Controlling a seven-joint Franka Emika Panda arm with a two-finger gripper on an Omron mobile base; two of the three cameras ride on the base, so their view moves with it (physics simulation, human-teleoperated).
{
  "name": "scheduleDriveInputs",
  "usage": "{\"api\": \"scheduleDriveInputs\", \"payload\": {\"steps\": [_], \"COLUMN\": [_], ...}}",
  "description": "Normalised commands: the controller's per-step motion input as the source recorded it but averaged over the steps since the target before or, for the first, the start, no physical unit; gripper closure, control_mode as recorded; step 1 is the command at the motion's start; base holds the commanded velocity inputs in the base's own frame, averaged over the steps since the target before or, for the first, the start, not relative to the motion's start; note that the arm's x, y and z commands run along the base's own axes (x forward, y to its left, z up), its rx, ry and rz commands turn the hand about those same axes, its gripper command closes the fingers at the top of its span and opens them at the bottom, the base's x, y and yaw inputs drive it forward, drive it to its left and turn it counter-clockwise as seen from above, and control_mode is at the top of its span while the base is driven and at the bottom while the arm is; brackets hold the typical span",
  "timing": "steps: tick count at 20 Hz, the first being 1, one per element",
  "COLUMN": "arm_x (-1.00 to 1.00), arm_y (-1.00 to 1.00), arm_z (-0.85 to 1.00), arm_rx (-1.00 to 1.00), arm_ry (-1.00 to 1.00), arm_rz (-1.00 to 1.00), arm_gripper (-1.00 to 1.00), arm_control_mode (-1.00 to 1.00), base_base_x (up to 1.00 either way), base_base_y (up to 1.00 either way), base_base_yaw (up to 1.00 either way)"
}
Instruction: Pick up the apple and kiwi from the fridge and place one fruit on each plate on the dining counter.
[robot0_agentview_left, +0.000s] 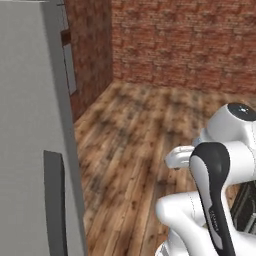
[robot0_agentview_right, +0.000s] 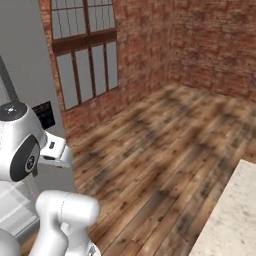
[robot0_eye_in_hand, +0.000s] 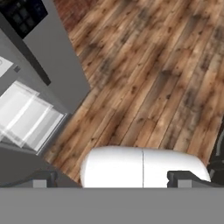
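Wooden floor and brick walls surround the robot, parked beside the fridge (robot0_agentview_left: 30, 125). Its gripper (robot0_eye_in_hand: 111, 178) hangs spread wide and empty at six o'clock in the hand view, white shelves at nine. It needs turning toward them, I'd say. Grey fridge, black dispenser panel (robot0_agentview_right: 44, 114); dining counter (robot0_agentview_right: 230, 215) at five o'clock.

fridge (robot0_agentview_left: 30, 125): matt flat grey panels, black glossy dispenser panel (robot0_agentview_right: 45, 114); inner shelves (robot0_eye_in_hand: 26, 118) translucent white plastic. floor (robot0_agentview_left: 140, 145): worn brown wood planks, slight sheen. walls (robot0_agentview_right: 210, 45): rough red brick. dining counter (robot0_agentview_right: 230, 215) top at lower right: beige speckled stone, smooth.
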Motion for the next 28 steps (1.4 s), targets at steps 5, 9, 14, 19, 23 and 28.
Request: {"api": "scheduleDriveInputs", "payload": {"steps": [5,9,14,19,23,28], "arm_x": [0.0,0.0,0.0,0.0,0.0,0.0], "arm_y": [0.0,0.0,0.0,0.0,0.0,0.0], "arm_z": [0.0,0.0,0.0,0.0,0.0,0.0], "arm_rx": [0.0,0.0,0.0,0.0,0.0,0.0], "arm_ry": [0.0,0.0,0.0,0.0,0.0,0.0], "arm_rz": [0.0,0.0,0.0,0.0,0.0,0.0], "arm_gripper": [-1.0,-1.0,-1.0,-1.0,-1.0,-1.0], "arm_control_mode": [1.0,1.0,1.0,1.0,1.0,1.0], "base_base_x": [0.93,1.0,1.0,1.0,0.76,0.15], "base_base_y": [-0.52,-0.1,0.44,0.12,-0.02,0.06], "base_base_yaw": [0.16,-0.09,-0.5,-0.35,-0.06,0.64]}}
